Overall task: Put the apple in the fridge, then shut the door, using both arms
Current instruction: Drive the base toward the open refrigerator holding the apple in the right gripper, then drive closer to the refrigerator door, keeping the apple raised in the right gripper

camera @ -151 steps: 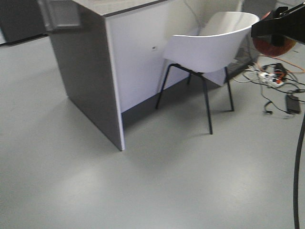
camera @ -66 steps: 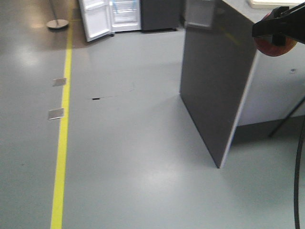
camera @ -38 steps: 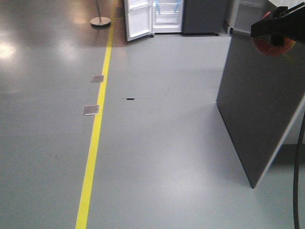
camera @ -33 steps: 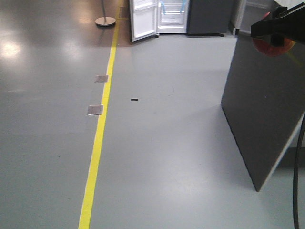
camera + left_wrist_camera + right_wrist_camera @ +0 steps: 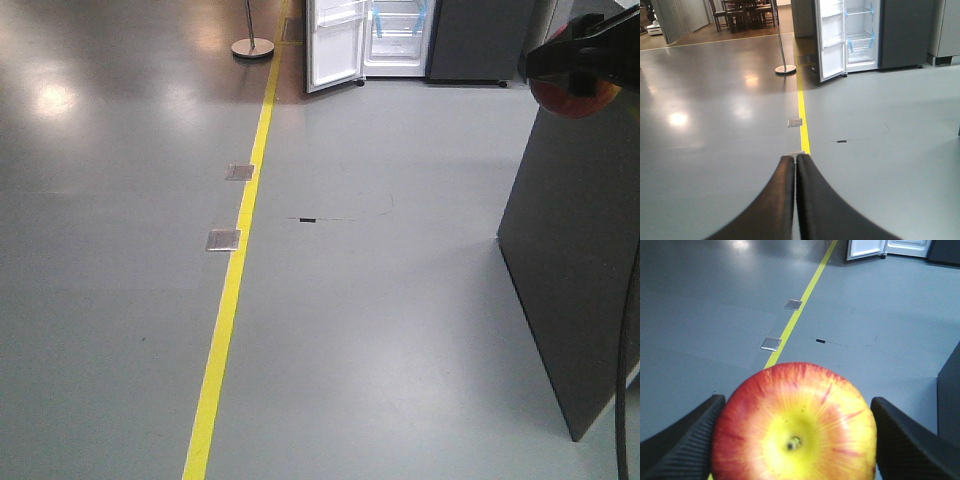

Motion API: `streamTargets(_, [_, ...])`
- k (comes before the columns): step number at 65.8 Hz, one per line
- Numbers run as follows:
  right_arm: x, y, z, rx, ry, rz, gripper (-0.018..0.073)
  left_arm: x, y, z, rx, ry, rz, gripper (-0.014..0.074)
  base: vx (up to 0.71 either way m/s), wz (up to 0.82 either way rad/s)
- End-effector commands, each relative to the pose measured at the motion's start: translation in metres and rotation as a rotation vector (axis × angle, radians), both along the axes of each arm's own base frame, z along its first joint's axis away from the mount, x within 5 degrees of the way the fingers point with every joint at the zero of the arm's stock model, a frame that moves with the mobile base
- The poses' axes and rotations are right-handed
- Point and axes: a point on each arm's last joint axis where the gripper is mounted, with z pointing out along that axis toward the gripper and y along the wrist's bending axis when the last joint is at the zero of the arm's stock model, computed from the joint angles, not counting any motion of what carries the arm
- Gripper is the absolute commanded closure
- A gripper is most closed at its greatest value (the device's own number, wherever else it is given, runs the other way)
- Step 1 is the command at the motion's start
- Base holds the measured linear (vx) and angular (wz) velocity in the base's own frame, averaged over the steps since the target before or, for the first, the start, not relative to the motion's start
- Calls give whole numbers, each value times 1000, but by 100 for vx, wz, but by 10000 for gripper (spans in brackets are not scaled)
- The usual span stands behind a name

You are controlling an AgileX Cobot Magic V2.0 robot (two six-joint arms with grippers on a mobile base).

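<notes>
Fridge (image 5: 398,45) rightward, apple (image 5: 795,425) in right jaws

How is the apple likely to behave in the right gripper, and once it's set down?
The apple looks round and glossy, held only at its sides by the right gripper, so it may slip or twist if jolted. No denting shows at the contacts, so it is probably firm. Released inside the fridge, it would likely roll on anything flat.
</notes>
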Motion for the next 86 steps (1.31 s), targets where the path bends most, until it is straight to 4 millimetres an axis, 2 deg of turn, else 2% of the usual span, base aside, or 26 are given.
streamTargets(1, [-9,-1,25,21,-127,-22,387,1,-1,2,-8,-64,-6,603,18,4])
streamTargets(86, [-9,-1,25,21,-127,-22,387,1,-1,2,-8,-64,-6,603,21,-1])
